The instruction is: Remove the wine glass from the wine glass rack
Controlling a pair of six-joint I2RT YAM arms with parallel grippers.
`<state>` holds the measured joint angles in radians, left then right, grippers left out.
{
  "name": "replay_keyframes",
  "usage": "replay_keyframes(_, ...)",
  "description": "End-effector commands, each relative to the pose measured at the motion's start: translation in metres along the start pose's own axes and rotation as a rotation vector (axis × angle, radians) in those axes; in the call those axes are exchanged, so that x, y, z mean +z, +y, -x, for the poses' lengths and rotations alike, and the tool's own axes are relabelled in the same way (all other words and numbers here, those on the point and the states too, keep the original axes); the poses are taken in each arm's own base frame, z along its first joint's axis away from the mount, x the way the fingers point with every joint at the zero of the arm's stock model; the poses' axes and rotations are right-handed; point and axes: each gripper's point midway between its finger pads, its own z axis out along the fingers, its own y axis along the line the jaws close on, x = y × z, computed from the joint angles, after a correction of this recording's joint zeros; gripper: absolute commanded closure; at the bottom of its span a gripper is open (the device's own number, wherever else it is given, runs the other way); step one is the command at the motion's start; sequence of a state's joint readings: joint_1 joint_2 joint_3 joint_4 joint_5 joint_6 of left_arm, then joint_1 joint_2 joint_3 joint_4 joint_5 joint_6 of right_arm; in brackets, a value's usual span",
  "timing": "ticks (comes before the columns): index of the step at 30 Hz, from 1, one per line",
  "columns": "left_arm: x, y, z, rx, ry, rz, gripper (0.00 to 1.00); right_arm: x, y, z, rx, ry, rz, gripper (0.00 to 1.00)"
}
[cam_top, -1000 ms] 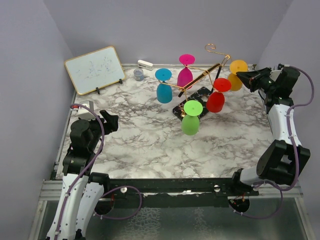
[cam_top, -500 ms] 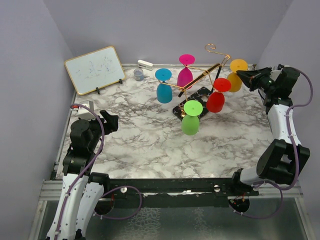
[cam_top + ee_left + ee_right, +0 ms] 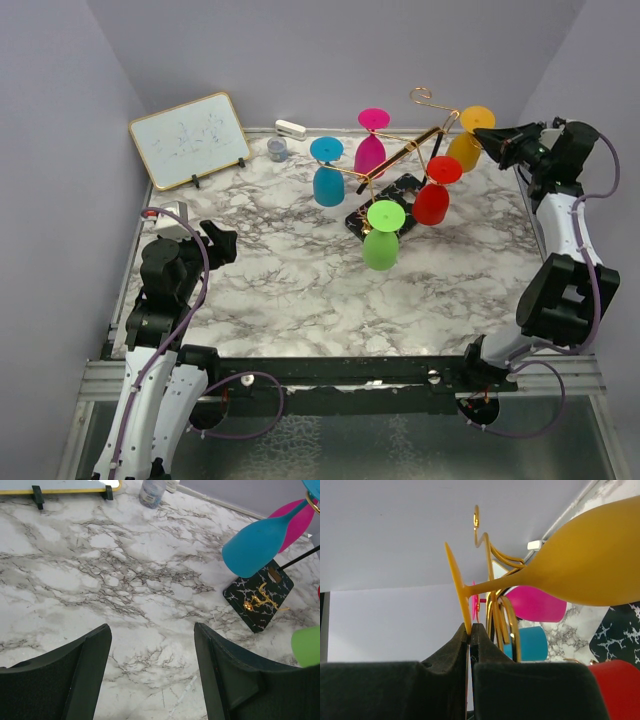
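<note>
The wine glass rack (image 3: 405, 152) is gold wire on a black patterned base (image 3: 392, 200), with several coloured glasses hanging bowl-down. My right gripper (image 3: 484, 134) is shut on the rim of the yellow wine glass's foot (image 3: 456, 582). The yellow wine glass (image 3: 465, 147) is at the rack's right end, its bowl (image 3: 585, 570) tilted. Its stem runs beside the gold wire arm (image 3: 496, 607); I cannot tell whether it still rests on it. My left gripper (image 3: 152, 645) is open over bare marble, far to the near left (image 3: 215, 243).
Blue (image 3: 328, 183), pink (image 3: 371, 150), red (image 3: 433, 200) and green (image 3: 380, 245) glasses hang on the rack. A whiteboard (image 3: 190, 138), a small jar (image 3: 277, 150) and a white object (image 3: 290, 129) stand at the back left. Purple walls close in on three sides.
My right gripper has shut on the yellow glass's foot and risen slightly, lifting and tilting the glass. The left arm has stayed still.
</note>
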<state>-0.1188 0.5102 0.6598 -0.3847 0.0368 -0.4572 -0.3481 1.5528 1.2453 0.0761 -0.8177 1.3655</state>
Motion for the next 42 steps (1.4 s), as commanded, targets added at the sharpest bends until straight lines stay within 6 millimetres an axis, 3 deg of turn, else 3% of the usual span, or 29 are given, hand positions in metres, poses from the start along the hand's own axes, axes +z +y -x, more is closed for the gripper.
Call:
replay_keyframes(1, 0.001, 0.005, -0.001, -0.004, -0.002, 0.02, 0.31, 0.002, 0.034, 0.011, -0.07, -0.005, 0.081, 0.99)
replay_keyframes(6, 0.002, 0.005, -0.001, -0.004, -0.002, 0.021, 0.31, 0.009, 0.048, 0.024, -0.124, -0.024, 0.106, 0.99)
replay_keyframes(10, 0.002, 0.004, -0.001, -0.005, -0.003, 0.02, 0.31, 0.012, 0.077, 0.038, -0.292, -0.068, 0.142, 0.99)
replay_keyframes(14, 0.002, 0.004, -0.001, -0.006, -0.005, 0.019, 0.31, 0.018, 0.116, 0.047, -0.514, -0.104, 0.17, 0.99)
replay_keyframes(17, 0.002, 0.004, -0.002, -0.009, -0.003, 0.015, 0.31, 0.028, 0.155, 0.029, -0.708, -0.112, 0.212, 0.99)
replay_keyframes(20, 0.001, 0.003, -0.001, -0.008, -0.005, 0.012, 0.31, 0.044, 0.205, -0.025, -0.926, -0.103, 0.272, 0.99)
replay_keyframes(24, -0.001, 0.003, 0.001, -0.001, -0.008, 0.012, 0.31, 0.062, 0.254, -0.141, -1.181, -0.036, 0.387, 0.99)
replay_keyframes(26, -0.003, 0.004, 0.003, 0.004, -0.011, 0.019, 0.31, 0.063, 0.262, -0.196, -1.263, 0.009, 0.436, 0.99)
replay_keyframes(27, -0.003, 0.004, 0.003, 0.006, -0.01, 0.019, 0.31, 0.06, 0.264, -0.237, -1.308, 0.049, 0.474, 0.99)
replay_keyframes(30, -0.008, 0.008, 0.01, -0.005, -0.021, 0.057, 0.32, 0.052, 0.253, -0.313, -1.454, 0.099, 0.488, 0.99)
replay_keyframes(33, -0.025, -0.004, 0.032, -0.083, -0.079, 0.043, 0.32, 0.042, 0.224, -0.359, -1.536, 0.15, 0.451, 0.99)
replay_keyframes(37, -0.071, -0.029, 0.085, -0.172, -0.211, -0.007, 0.32, 0.018, 0.196, -0.382, -1.582, 0.167, 0.445, 0.99)
replay_keyframes(39, -0.093, -0.038, 0.102, -0.203, -0.227, -0.017, 0.32, 0.011, 0.173, -0.394, -1.628, 0.191, 0.421, 0.99)
replay_keyframes(42, -0.112, -0.062, 0.111, -0.265, -0.204, -0.115, 0.32, -0.006, 0.144, -0.418, -1.728, 0.206, 0.414, 0.99)
